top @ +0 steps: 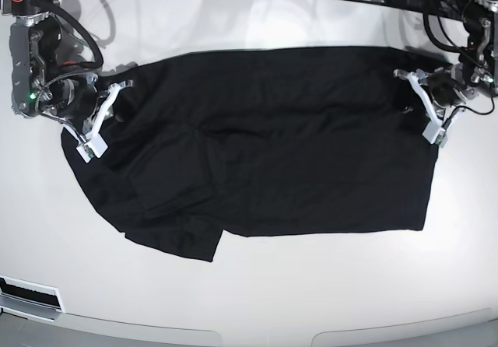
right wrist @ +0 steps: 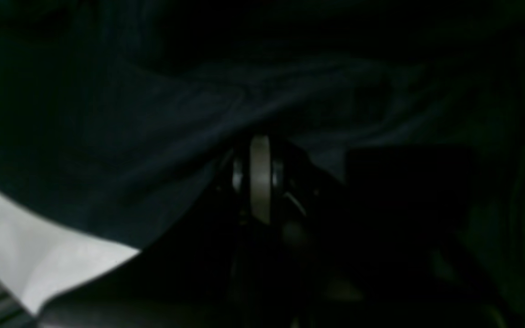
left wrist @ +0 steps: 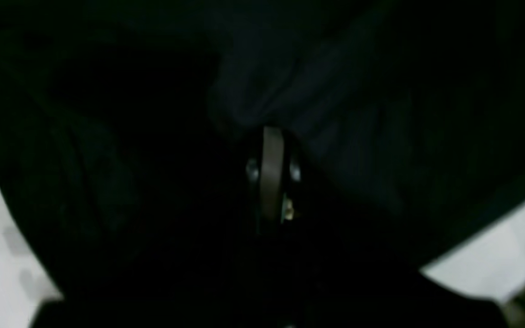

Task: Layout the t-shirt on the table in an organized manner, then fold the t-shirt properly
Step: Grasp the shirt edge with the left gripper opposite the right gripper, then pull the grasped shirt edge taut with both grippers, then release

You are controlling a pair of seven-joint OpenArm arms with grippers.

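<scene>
A black t-shirt [top: 264, 141] lies mostly spread across the white table [top: 257, 300], its left side bunched. Both grippers' fingers pinch its far corners, left gripper [top: 432, 121], right gripper [top: 97, 125]. Folding not begun.

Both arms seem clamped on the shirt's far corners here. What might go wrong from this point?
1. The t-shirt is bunched and doubled over near the right gripper; pulling now may lock those folds in rather than flatten them.
2. Both jaws are shut on fabric at opposite ends, the left gripper at the other; an uneven pull could drag the whole shirt across the table or slip a corner free.
</scene>
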